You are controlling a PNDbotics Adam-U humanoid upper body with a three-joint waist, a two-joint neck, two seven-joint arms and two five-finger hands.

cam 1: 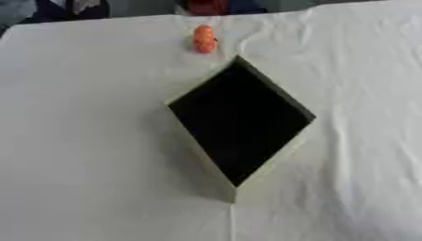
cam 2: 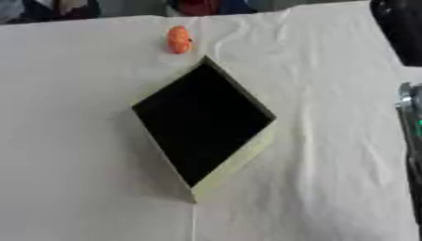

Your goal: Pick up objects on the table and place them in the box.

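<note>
One small orange object point(cam 1: 204, 39) lies on the white cloth of the table point(cam 1: 91, 141), roundish in shape — its exact kind cannot be made out. It sits just beyond the far corner of the box point(cam 1: 265, 159), near it but not touching. The box is turned cornerwise, a diamond in shape, with pale yellowish walls and a dark, black interior in which nothing can be seen. The cloth is creased, most of all toward the right and around the far edge. Neither hand shows in full in either view, so the state of the fingers cannot be told. At the right edge of the right eye view only a dark arm part point(cam 2: 400, 28) and a silver piece point(cam 2: 409, 101) below it appear.
</note>
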